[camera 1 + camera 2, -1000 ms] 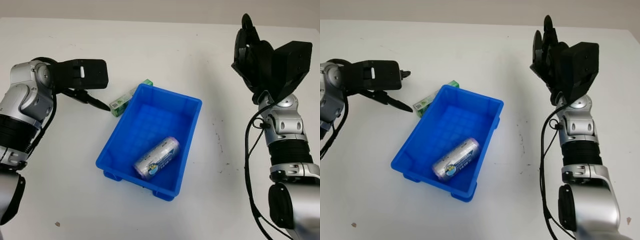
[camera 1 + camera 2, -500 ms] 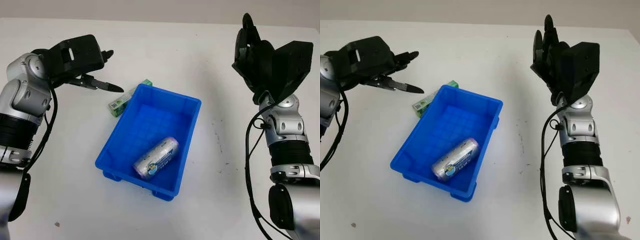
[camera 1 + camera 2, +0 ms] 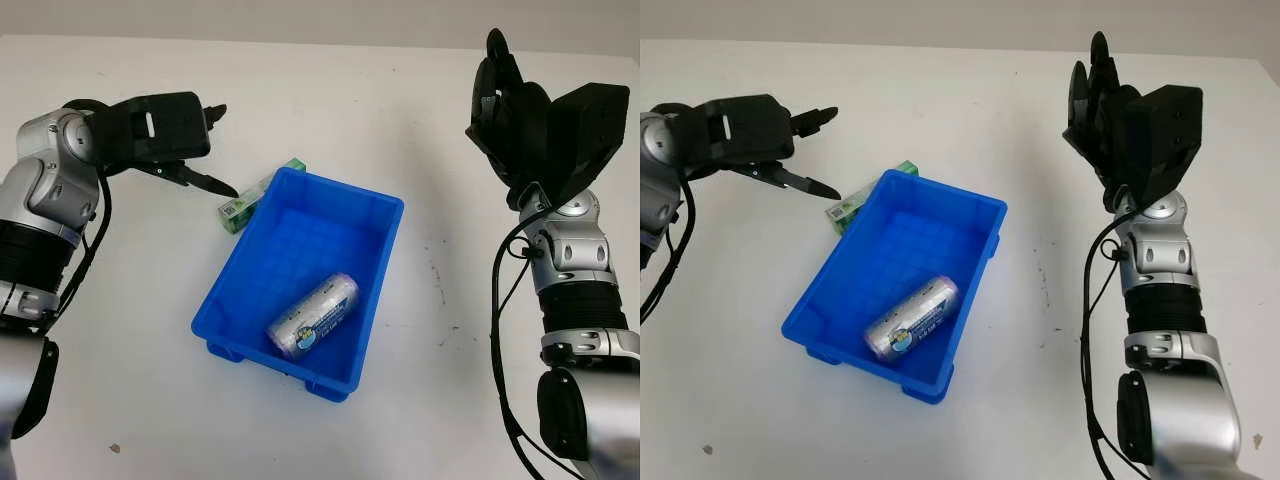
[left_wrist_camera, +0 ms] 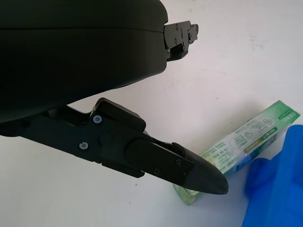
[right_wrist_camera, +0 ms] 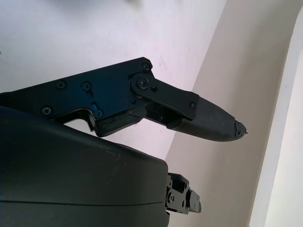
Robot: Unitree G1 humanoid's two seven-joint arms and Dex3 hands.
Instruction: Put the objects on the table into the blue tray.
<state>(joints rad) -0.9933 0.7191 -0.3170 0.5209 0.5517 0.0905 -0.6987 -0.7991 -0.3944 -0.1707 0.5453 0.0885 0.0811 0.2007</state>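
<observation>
Tray [image 3: 372,262], blue and rectangular, sits near the middle of the white surface [image 3: 330,100], turned at a slant. A can [image 3: 313,316] lies on its side inside, toward the tray's near end. A green and white box [image 3: 247,198] lies on the surface against the outside of the tray's far left corner, part of it hidden behind the tray wall from the head views; the wrist view shows the box touching or just beside that blue wall.

The left robot hand [image 3: 190,150] hangs over the surface left of the box, released and holding nothing. One long finger [image 4: 189,170] reaches toward the box's near end, its tip just above or at the box's corner; contact cannot be told. The tray wall stands close behind the box on that side.

The right robot hand [image 3: 510,110] is raised near the far right corner of the surface, well apart from the tray, released and holding nothing.
</observation>
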